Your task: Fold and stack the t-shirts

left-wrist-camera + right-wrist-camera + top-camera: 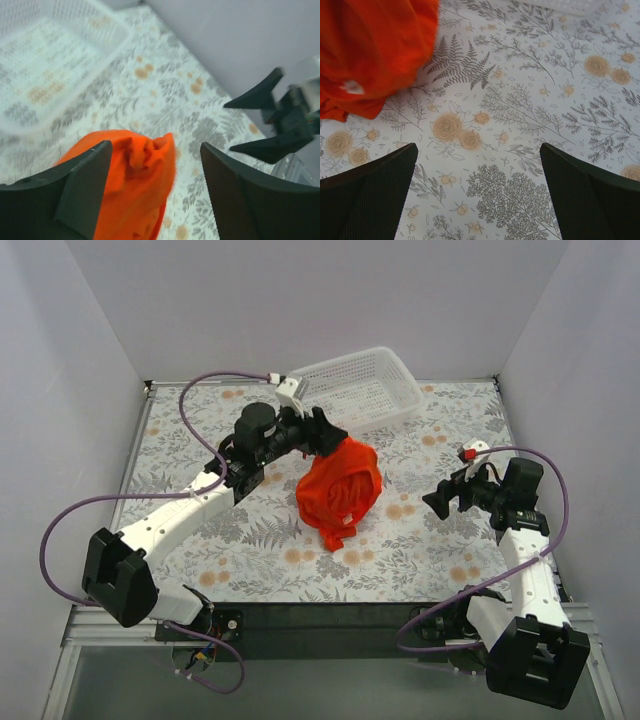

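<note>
Got one orange-red t-shirt (pixel 340 490) crumpled into a lump at mid counter (pixel 250 540), unfolded, just in front of white mesh basket (pixel 360 390) at far edge. Found left pincer (pixel 326 436) at lump's top far side, touching cloth. Checked in left wrist view: jaws spread wide, cloth bunched against left-hand finger (pixel 75 187) and reaching partway into gap, other finger clear of it, so nothing clamped. Can't tell whether cloth hangs on that finger or only leans on it. Found right pincer (pixel 440 502) well right of t-shirt, apart from it, also spread wide, above bare floral counter. Seen from right wrist: t-shirt fills upper-left corner, beyond both fingertips.
</note>
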Tool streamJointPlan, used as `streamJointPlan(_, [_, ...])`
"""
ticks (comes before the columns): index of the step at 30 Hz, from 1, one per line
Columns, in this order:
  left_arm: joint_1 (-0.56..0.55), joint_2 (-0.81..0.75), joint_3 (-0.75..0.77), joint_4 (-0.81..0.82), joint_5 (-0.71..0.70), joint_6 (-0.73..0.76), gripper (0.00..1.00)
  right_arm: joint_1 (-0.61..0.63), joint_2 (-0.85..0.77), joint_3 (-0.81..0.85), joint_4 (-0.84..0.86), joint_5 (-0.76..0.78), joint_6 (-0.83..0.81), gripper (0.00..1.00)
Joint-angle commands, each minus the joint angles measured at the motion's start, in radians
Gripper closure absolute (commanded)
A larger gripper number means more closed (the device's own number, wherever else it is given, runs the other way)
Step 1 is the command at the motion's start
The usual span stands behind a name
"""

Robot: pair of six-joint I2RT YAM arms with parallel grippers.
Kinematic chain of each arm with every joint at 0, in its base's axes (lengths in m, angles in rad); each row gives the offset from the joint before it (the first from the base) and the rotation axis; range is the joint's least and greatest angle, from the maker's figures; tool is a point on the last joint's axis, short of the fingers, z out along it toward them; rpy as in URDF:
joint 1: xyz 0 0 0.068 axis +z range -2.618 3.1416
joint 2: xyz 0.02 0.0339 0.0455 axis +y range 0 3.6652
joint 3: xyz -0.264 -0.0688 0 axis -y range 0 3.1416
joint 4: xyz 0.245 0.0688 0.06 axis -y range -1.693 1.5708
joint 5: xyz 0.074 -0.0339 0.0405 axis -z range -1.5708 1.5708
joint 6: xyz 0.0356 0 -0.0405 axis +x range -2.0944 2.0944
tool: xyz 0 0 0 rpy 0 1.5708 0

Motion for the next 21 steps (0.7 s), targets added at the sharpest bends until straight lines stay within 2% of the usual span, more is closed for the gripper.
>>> streamJointPlan(1, [0.000, -0.058, -0.082, -0.012, -0.090, 0.038, 0.31, 0.004, -0.020, 0.004, -0.018, -0.178, -0.083, 0.02])
streamJointPlan(4, [0.002, -0.154, -0.131, -0.098, -0.186, 0.121, 0.21, 0.109, 0.008, 0.070, -0.113, -0.188, -0.273, 0.02])
streamJointPlan(5, [0.000, -0.188, -0.154, -0.127, -0.229, 0.149, 0.21, 0.145, 0.026, 0.104, -0.143, -0.162, -0.406, 0.02])
streamJointPlan(6, [0.002, -0.269, -0.180, -0.175, -0.261, 0.198, 0.20, 0.182, 0.049, 0.134, -0.197, -0.092, -0.462, 0.02])
streamJointPlan(7, [0.002, -0.309, -0.245, -0.197, -0.286, 0.213, 0.20, 0.202, 0.117, 0.168, -0.225, -0.062, -0.520, 0.02])
streamJointPlan(8, [0.002, -0.356, -0.281, -0.216, -0.309, 0.225, 0.20, 0.273, 0.161, 0.252, -0.255, -0.042, -0.594, 0.02])
streamJointPlan(9, [0.002, -0.399, -0.319, -0.247, -0.346, 0.232, 0.19, 0.292, 0.204, 0.294, -0.289, -0.016, -0.702, 0.02])
streamJointPlan(10, [0.000, -0.489, -0.367, -0.256, -0.355, 0.233, 0.19, 0.305, 0.295, 0.344, -0.308, -0.008, -0.766, 0.02])
streamJointPlan(12, [0.003, -0.571, -0.496, -0.267, -0.370, 0.235, 0.19, 0.343, 0.389, 0.493, -0.319, 0.024, -0.885, 0.02])
streamJointPlan(14, [0.003, -0.683, -0.597, -0.269, -0.377, 0.232, 0.18, 0.380, 0.539, 0.600, -0.329, 0.038, -0.936, 0.02])
streamJointPlan(15, [0.003, -0.718, -0.623, -0.272, -0.389, 0.233, 0.18, 0.395, 0.590, 0.722, -0.334, 0.069, -0.959, 0.02])
streamJointPlan(16, [0.002, -0.766, -0.645, -0.275, -0.398, 0.236, 0.17, 0.435, 0.692, 0.778, -0.352, 0.096, -0.972, 0.02])
streamJointPlan(18, [0.003, -0.803, -0.649, -0.290, -0.412, 0.224, 0.15, 0.472, 0.788, 0.933, -0.369, 0.183, -0.999, 0.02])
streamJointPlan(21, [0.005, -0.835, -0.663, -0.275, -0.424, 0.223, 0.13, 0.539, 0.958, 1.029, -0.365, 0.313, -1.067, 0.03])
